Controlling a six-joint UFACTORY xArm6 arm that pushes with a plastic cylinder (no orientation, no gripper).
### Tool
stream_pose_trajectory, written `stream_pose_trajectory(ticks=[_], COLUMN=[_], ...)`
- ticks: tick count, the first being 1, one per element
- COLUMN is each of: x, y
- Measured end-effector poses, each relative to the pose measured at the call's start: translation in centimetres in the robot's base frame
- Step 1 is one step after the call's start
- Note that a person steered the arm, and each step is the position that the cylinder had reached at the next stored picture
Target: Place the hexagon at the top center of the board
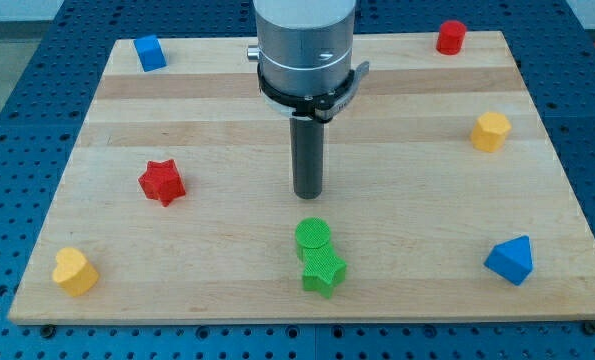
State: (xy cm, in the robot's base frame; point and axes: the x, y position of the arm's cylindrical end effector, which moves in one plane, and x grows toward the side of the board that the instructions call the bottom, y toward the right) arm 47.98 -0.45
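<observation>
The yellow hexagon block (490,131) sits near the board's right edge, a little above mid-height. My tip (308,194) is at the board's middle, well to the left of the hexagon. It stands just above a green cylinder (313,236), which touches a green star (323,271) below it. The tip touches no block.
A wooden board (227,110) lies on a blue perforated table. A blue cube (150,52) is at the top left and a red cylinder (451,37) at the top right. A red star (162,182) is at the left, a yellow heart (74,271) at the bottom left, a blue triangular block (510,260) at the bottom right.
</observation>
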Motion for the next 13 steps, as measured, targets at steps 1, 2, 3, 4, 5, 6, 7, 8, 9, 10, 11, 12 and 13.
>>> stream_pose_trajectory(ticks=[1, 2, 3, 4, 5, 6, 7, 8, 9, 10, 11, 12, 13], x=[0.0, 0.1, 0.1, 0.2, 0.4, 0.4, 0.3, 0.2, -2.5, -4.7, -7.6, -10.7, -12.8], y=[0.0, 0.8, 1.1, 2.2, 4.5, 7.2, 12.2, 18.9, 23.9, 24.7, 24.7, 24.0, 21.9])
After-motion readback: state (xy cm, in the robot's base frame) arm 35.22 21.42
